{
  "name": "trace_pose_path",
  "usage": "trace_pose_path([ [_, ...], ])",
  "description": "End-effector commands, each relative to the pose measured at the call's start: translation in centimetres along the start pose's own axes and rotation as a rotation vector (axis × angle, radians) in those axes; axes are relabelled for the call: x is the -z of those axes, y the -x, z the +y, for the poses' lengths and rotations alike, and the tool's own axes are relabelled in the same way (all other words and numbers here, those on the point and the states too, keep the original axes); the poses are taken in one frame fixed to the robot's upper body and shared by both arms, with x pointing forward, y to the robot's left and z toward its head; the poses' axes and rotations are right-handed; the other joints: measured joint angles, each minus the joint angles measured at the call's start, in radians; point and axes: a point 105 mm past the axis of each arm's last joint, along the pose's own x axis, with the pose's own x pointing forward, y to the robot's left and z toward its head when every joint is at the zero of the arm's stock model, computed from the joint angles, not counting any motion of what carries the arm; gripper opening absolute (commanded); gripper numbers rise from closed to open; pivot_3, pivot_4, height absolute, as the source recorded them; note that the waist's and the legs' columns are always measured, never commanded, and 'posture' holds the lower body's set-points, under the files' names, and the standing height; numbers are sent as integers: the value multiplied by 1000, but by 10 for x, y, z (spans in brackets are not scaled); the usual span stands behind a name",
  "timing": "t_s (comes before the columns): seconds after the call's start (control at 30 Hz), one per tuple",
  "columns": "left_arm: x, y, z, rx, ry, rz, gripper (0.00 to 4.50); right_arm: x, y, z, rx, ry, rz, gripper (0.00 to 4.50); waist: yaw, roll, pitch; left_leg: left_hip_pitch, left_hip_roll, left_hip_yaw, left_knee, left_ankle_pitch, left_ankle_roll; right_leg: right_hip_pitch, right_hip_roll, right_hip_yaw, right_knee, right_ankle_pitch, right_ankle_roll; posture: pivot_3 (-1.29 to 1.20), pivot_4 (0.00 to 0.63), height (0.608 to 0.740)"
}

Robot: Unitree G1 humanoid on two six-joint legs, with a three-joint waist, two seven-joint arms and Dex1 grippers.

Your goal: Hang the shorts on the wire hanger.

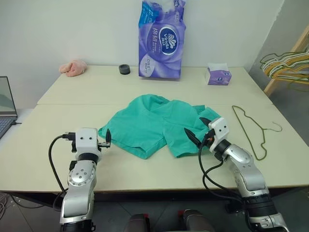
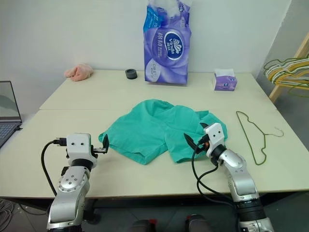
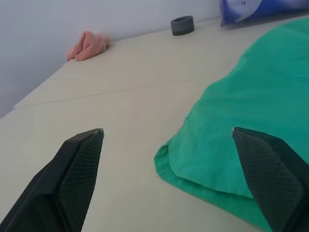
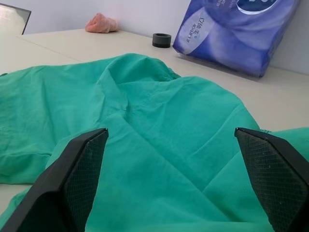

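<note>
The teal-green shorts [image 1: 159,123] lie crumpled flat in the middle of the cream table [image 1: 145,169]. To their right on the table lies the thin olive wire hanger [image 1: 252,129], hook pointing right. My left gripper [image 1: 105,140] hovers open just off the left edge of the shorts [image 3: 241,145], with nothing between its fingers [image 3: 79,169]. My right gripper [image 1: 198,128] is open low over the right leg of the shorts [image 4: 159,145], angled toward the left. Nothing is held between its fingers [image 4: 82,169].
At the back of the table stand a purple tissue pack [image 1: 161,38], a small purple tissue box [image 1: 218,75], a black tape roll [image 1: 124,69] and a pink cloth lump [image 1: 73,67]. A laptop [image 1: 5,104] sits at the left. A rack of hangers [image 1: 287,65] stands at the right.
</note>
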Motion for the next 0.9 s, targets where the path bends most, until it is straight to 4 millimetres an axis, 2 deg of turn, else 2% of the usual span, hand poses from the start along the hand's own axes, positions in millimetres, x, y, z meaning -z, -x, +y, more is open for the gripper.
trace_pose_path([
  [0.03, -23, 1, -9, 74, 34, -96, 4487, -19, 1, -4, 3, 23, -59, 4500, 0, 0, 0, 0, 0, 0, 0, 0, 0, 0, 0, 0, 0, 0, 0, -17, 62, 740],
  [0.17, -29, 2, -24, 182, 35, -126, 4487, -23, 10, 1, -77, 69, -48, 4500, -2, 1, 0, 0, 0, 0, 0, 0, 0, 0, 0, 0, 0, 0, 0, -59, 66, 740],
  [0.23, -29, 1, -38, 257, 37, -114, 4487, -27, 16, 2, -129, 92, -36, 4500, -3, 1, 0, 0, 0, 0, 0, 0, 0, 0, 0, 0, -1, 0, 0, -80, 68, 740],
  [0.43, -37, 3, -111, 672, 61, -61, 4487, -33, 50, 20, -400, 128, 88, 4500, -8, 1, 1, 0, -1, 0, 1, 0, 0, 1, 0, 0, -1, -1, 2, -129, 72, 740],
  [0.57, -42, 17, -163, 991, 31, -22, 4487, -34, 72, 29, -521, 108, 180, 4500, -29, 1, 1, 0, -2, 0, 0, 0, 0, 1, 2, 0, -2, -2, 3, -160, 73, 740],
  [0.73, -55, 50, -227, 1404, -30, -10, 4487, -37, 73, 27, -525, 143, 204, 4500, -58, 1, 1, 0, -2, 0, 0, 0, 0, 1, 4, 0, -2, -4, 3, -184, 70, 740],
  [0.83, -57, 57, -244, 1500, -87, -10, 4487, -36, 73, 27, -522, 150, 207, 4500, -68, 1, 1, 0, -2, 0, 0, 0, 0, 1, 6, 0, -2, -5, 2, -192, 70, 740],
  [0.9, -50, 55, -258, 1518, -164, -3, 4487, -34, 74, 30, -526, 149, 211, 4500, -75, 1, 1, 0, -1, -1, 0, 0, 1, 1, 7, 1, -2, -5, 2, -202, 70, 740],
])
